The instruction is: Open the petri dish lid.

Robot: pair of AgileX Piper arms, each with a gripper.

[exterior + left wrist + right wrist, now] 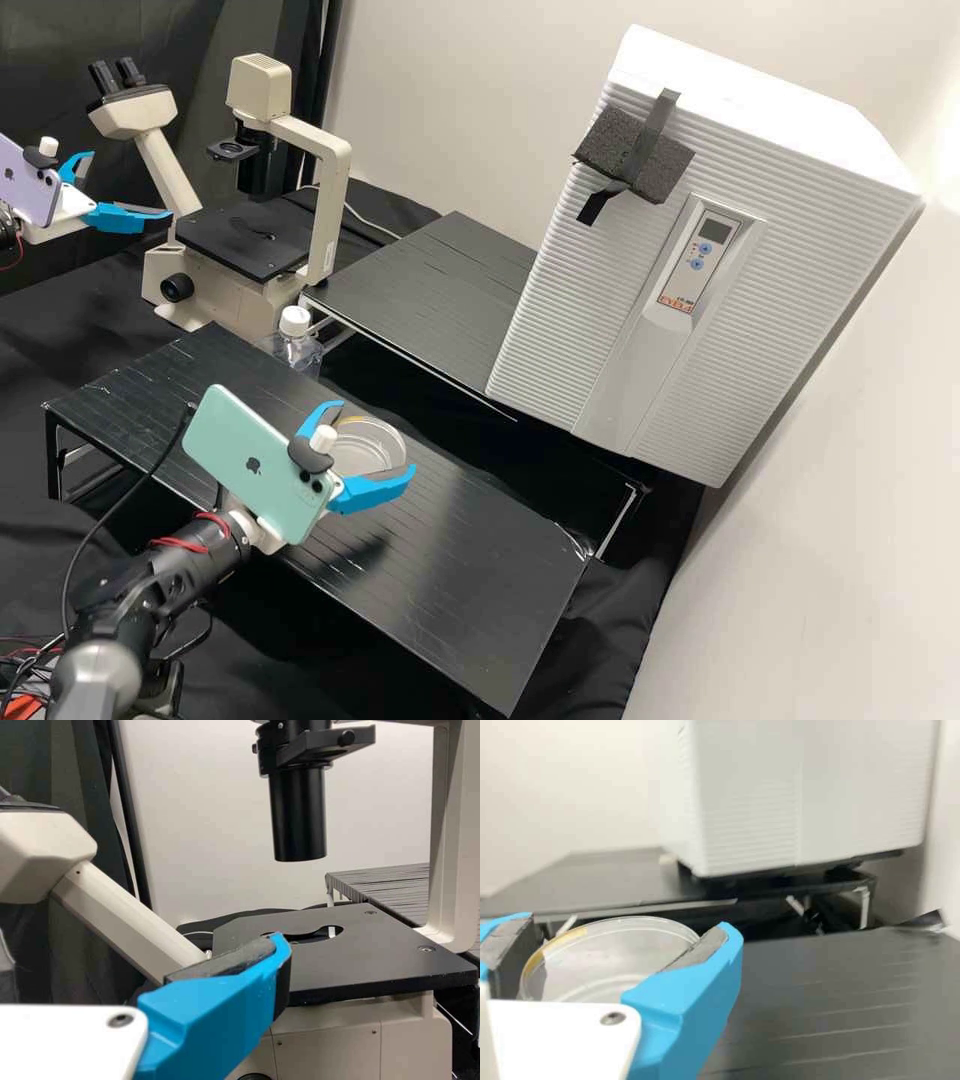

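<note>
Black cloth and a pale wall stand behind the bench, with a white cabinet on the far side and a microscope at the back left in the high view. The right gripper is spread about the petri dish, its pads meeting the rim on opposite sides, so it has the dish clasped between them. Whether the lid is parted from the base, I cannot tell; but the dish is held up off the bench. The right arm comes in low from the near left corner and stretches forward over the bench, a green phone tilted on its wrist. The left gripper stands wide and empty, raised beside the microscope and well apart from the dish, its wrist carrying a purple phone.
</note>
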